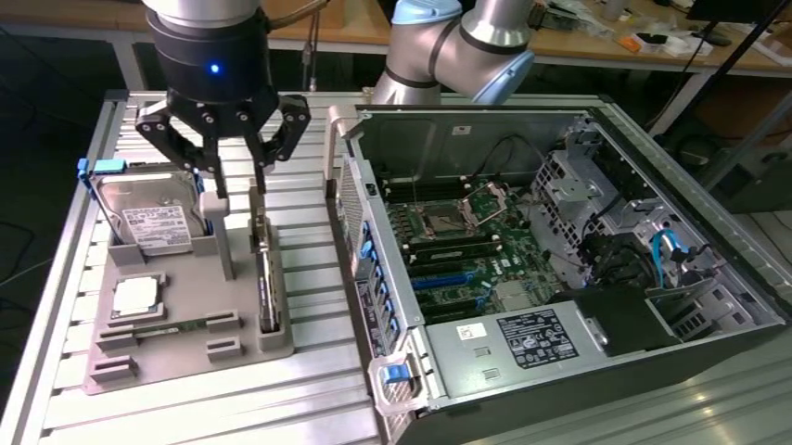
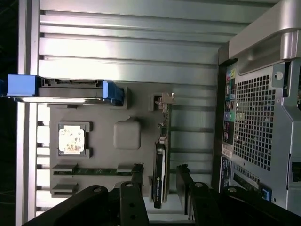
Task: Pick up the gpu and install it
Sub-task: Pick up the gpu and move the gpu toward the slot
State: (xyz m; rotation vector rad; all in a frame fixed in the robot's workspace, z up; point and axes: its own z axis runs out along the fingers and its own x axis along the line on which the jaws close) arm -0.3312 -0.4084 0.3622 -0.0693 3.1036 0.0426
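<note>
The gpu [image 1: 263, 273] stands on edge in a slot at the right side of the grey holder tray [image 1: 185, 357]; it is a thin dark card with a silver bracket end. My gripper [image 1: 237, 178] hangs open above the card's middle, one finger on each side of its line. In the wrist view the gpu [image 2: 160, 141] runs between my two dark fingertips [image 2: 136, 172], with the gripper [image 2: 160, 172] straddling it and gaps on both sides. Nothing is held.
The tray also carries a hard drive with a blue frame [image 1: 148, 222], a CPU [image 1: 134, 295] and a green RAM stick [image 1: 167, 326]. To the exterior view's right lies the open computer case [image 1: 693, 306] with its motherboard [image 1: 458, 250]. All rest on a slatted metal table [image 1: 248, 408].
</note>
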